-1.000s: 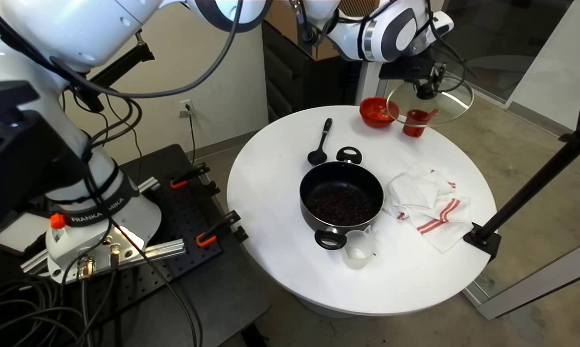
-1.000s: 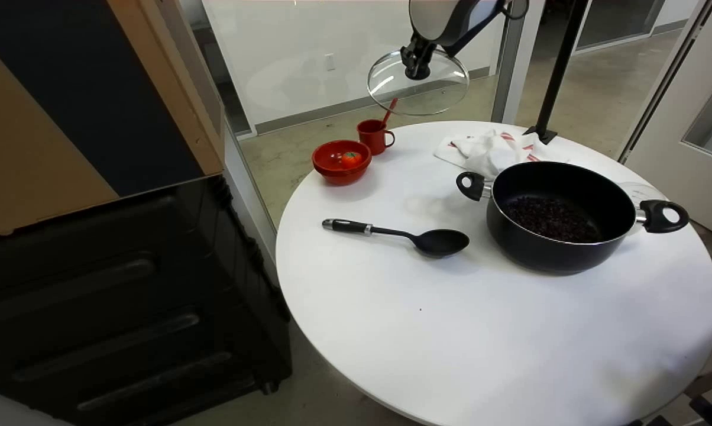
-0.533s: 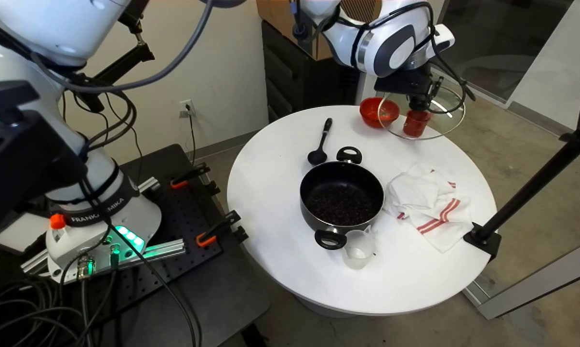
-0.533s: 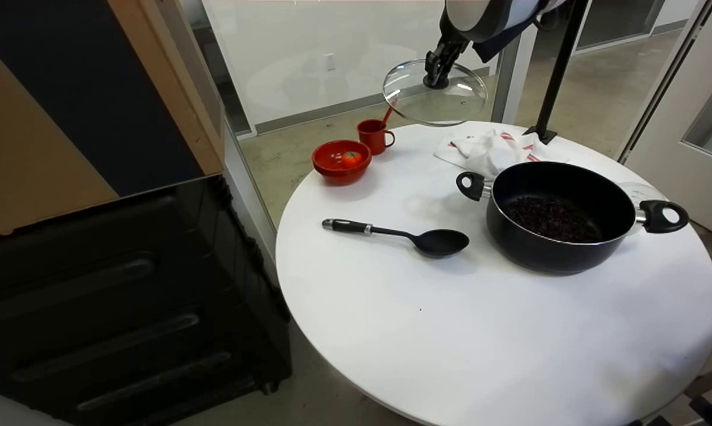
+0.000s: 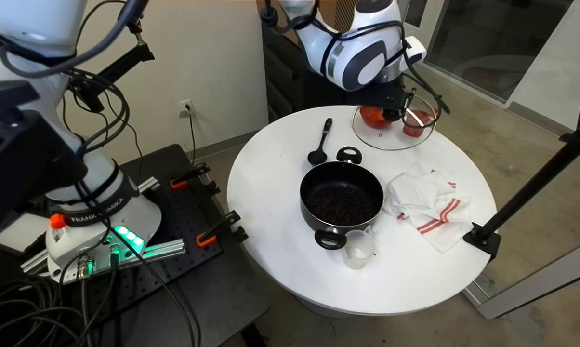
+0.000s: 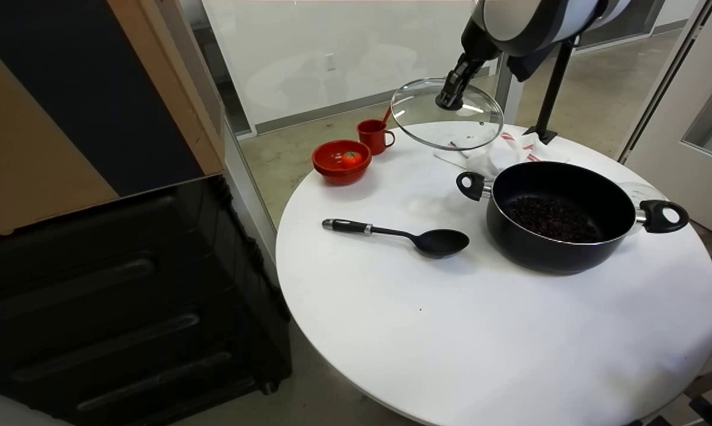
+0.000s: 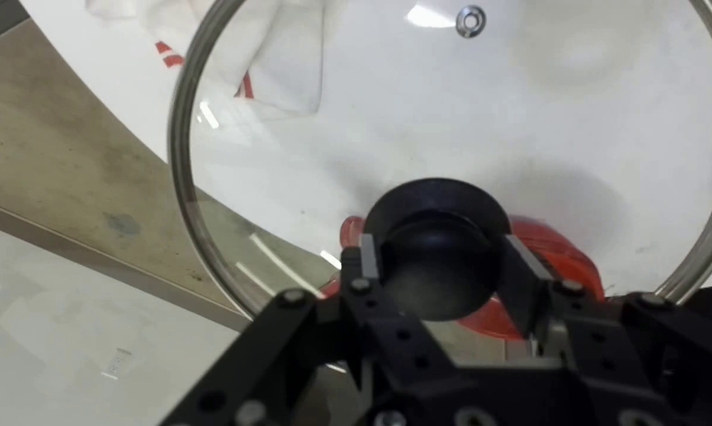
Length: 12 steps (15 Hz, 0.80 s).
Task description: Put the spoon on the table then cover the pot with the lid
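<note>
1. Lid (image 6: 447, 125) first: it's hanging over the desk (image 6: 450, 331), tipped a bit, with my jaws clamped on its dark knob (image 7: 440, 260).
2. It's round, so no long axis to line up. What matters: the pot (image 6: 536, 253) sits lower than my jaws and back toward my base (image 5: 125, 216), one handle (image 6: 477, 187) poking out on the lid's side.
3. Spoon (image 6: 395, 232) is lying on the desk near the pot, so that half looks done.
4. Imo next is base-ward, level out, lower, and don't clip that handle.
5. Red bowl (image 6: 335, 168) and mug (image 6: 371, 137): well apart from the pot.
</note>
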{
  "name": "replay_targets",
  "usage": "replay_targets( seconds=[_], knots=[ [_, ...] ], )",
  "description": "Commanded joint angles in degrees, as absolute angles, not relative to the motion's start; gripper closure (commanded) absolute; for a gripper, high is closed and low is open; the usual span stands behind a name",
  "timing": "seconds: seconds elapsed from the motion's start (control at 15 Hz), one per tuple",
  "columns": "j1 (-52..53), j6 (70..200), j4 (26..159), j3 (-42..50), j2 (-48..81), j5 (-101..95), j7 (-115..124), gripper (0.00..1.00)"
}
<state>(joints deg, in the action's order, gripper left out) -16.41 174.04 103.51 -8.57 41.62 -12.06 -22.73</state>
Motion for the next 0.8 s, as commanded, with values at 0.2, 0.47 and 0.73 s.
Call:
replay_targets(
  seconds=[0.2, 0.47, 0.73],
  knots=[
    [-26.9, 178.8, 127.2, -16.5, 27.7, -12.2, -29.4, 0.75],
    [-30.5, 181.3, 138.2, -16.6, 21.0, -12.7, -30.3, 0.75],
    [-33.0, 184.8, 145.4, -15.8, 16.9, -13.0, -29.9, 0.75]
  ],
)
